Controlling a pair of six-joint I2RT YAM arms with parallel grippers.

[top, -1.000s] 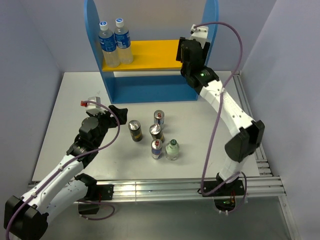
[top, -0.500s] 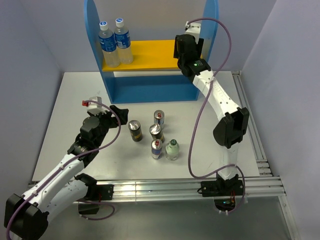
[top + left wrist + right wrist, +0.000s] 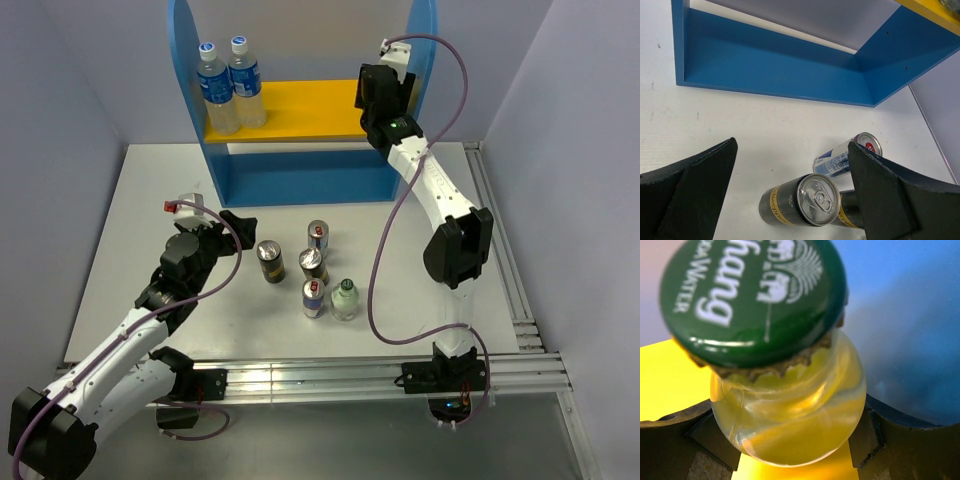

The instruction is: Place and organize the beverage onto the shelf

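Clear glass bottle [image 3: 790,410], rounded shoulder, yellowish liquid, crimped green cap [image 3: 755,295]. It is clamped between the dark fingers of the right gripper [image 3: 384,96], above the right end of the shelf [image 3: 300,182] on its smooth yellow board [image 3: 300,108]. Bottle base hidden. Left gripper [image 3: 792,145] has its jaws wide apart over the table [image 3: 150,200], gripping nothing. Below it stands a dark can [image 3: 800,202], whole within the frame.

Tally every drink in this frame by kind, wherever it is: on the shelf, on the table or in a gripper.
clear plastic bottles with blue caps: 2
clear glass bottles with green caps: 2, one of them held in the right gripper
dark cans with gold bands: 2
slim silver-blue cans: 2
Total: 8
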